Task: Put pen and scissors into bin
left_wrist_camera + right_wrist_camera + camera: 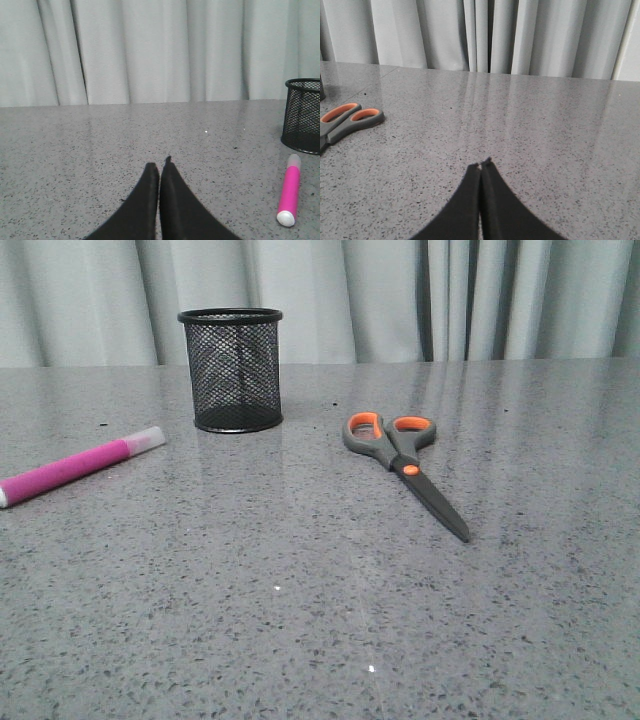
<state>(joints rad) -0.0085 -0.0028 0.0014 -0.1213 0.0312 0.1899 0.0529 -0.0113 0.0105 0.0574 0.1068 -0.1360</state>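
Table [300, 620] grey speckled stone, pale curtain [400, 300] behind

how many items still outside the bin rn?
2. The pen lies flat on the table's left side, left of the bin. The scissors lie flat to the bin's right, blades closed. Nothing shows through the mesh, though its interior isn't fully visible.

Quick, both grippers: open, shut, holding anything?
Left gripper: shut, empty; pen lies apart on the table.
Right gripper: shut, empty; scissors lie apart.
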